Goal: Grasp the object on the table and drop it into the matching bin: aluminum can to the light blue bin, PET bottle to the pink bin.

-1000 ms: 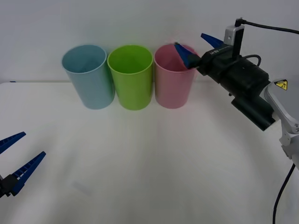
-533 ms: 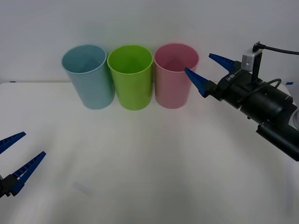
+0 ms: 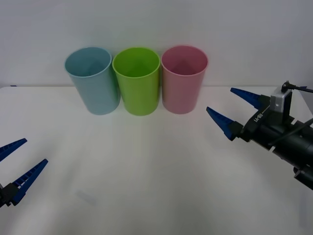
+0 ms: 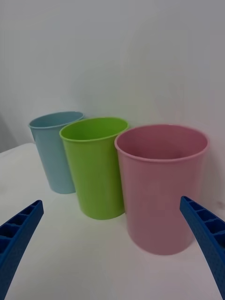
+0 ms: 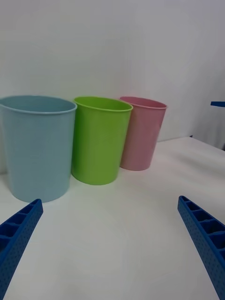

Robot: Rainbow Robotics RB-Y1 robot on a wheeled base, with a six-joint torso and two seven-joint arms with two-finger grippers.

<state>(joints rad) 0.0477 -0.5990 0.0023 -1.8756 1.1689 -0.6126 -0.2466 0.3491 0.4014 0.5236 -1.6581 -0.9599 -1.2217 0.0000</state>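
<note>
Currently the right gripper hangs at four o'clock from the pink bin, jaws spread, holding nothing. Left gripper sits at eight o'clock over the table, jaws apart. Bottle's whereabouts: cannot tell.

The pink bin hides its own floor behind its wall, so its contents cannot be told. Well apart from it, the left gripper is cut off by the front view's edge.
</note>
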